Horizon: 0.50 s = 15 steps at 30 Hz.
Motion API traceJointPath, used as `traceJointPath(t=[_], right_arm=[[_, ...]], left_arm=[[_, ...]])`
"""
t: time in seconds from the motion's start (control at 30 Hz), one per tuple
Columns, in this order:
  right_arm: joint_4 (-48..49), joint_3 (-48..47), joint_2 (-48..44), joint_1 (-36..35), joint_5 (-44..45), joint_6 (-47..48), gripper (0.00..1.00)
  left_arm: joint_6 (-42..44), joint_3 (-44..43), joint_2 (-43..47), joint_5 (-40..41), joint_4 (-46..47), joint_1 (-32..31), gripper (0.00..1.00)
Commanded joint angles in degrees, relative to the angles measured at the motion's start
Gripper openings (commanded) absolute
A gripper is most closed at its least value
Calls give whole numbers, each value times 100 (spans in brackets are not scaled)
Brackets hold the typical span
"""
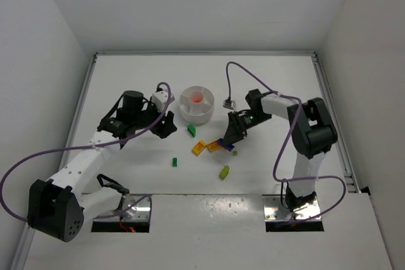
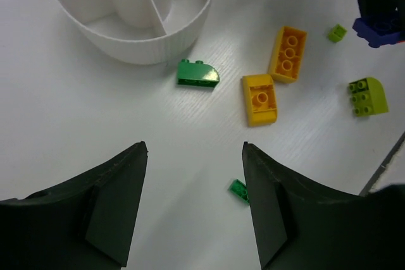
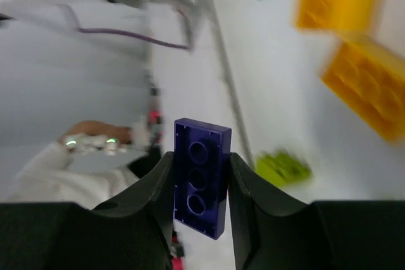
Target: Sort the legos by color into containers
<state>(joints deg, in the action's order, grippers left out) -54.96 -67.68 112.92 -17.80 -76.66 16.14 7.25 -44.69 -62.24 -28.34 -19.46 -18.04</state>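
The right fingers (image 3: 200,164) pinch a dark purple brick (image 3: 201,194) across its narrow width. Its long axis runs out along the fingers, so one end stands past the tips; it hangs clear of the counter (image 1: 266,169). From those fingers the white dish (image 1: 190,116) lies ahead and to the left, near but not beside them, and two yellow bricks (image 2: 259,98) lie on the counter just off their left side. A red-orange piece (image 1: 197,98) sits in the dish's centre well and the wedge sections that show look bare, so the carry likely ends over a wedge on the side facing the right fingers. The left fingers (image 2: 194,150) are spread wide with nothing between them, hovering just beside the dish and nearer to it than the right. Straight ahead of their gap lies a green brick (image 2: 197,73), just beside the dish wall, its long axis crosswise, from finger to finger. A small green bit (image 2: 238,189) lies on the counter, well below the fingertips. The green pieces seem best left to the left arm.
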Motion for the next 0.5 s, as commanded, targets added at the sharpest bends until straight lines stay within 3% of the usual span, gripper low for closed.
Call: traceJointPath(t=[0.0,0.03,0.2,0.43,0.47], right_arm=[[3006,1032,-1226,250,1738,-2348,12],[3322,1212,-1516,251,2621,-2553,12],[3614,1388,-2090,251,4227,-2651,12],[3537,1109,-1669,304,4967,-2651,28],[3536,969,-1486,304,5029,-2651,35]], left_arm=[[58,13,133,416,303,-85,67],[58,13,133,469,303,-85,67],[58,13,186,847,303,-261,67],[5,65,133,900,303,-261,67],[5,65,133,900,303,-261,67]])
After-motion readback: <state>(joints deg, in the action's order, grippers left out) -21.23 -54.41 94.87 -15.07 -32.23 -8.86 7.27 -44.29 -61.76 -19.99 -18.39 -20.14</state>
